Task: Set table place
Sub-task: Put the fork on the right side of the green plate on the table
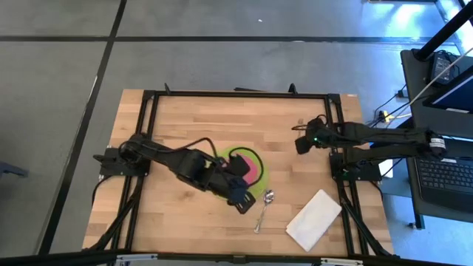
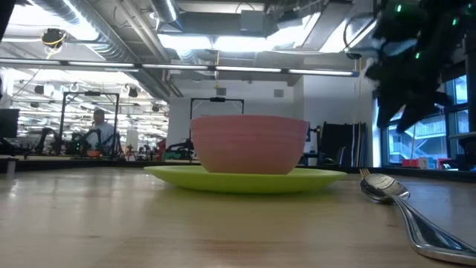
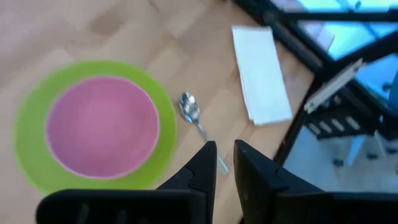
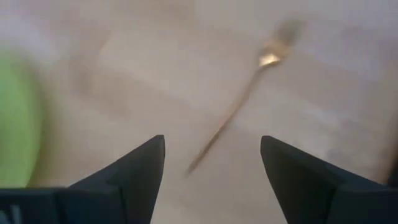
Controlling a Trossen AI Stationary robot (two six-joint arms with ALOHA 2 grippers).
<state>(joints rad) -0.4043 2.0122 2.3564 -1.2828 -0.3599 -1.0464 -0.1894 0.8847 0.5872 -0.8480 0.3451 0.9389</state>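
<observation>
A pink bowl sits in a lime-green plate at the middle of the wooden table. A metal spoon lies flat on the wood just right of the plate. My left gripper hovers over the plate's near right edge, beside the spoon; its fingers stand a narrow gap apart with nothing between them. My right gripper is open wide above the table's far right part, over a fork that lies flat on the wood.
A folded white napkin lies slanted at the near right corner, right of the spoon. The table's black rail frame runs along its edges. The low view shows the bowl on its plate and the spoon.
</observation>
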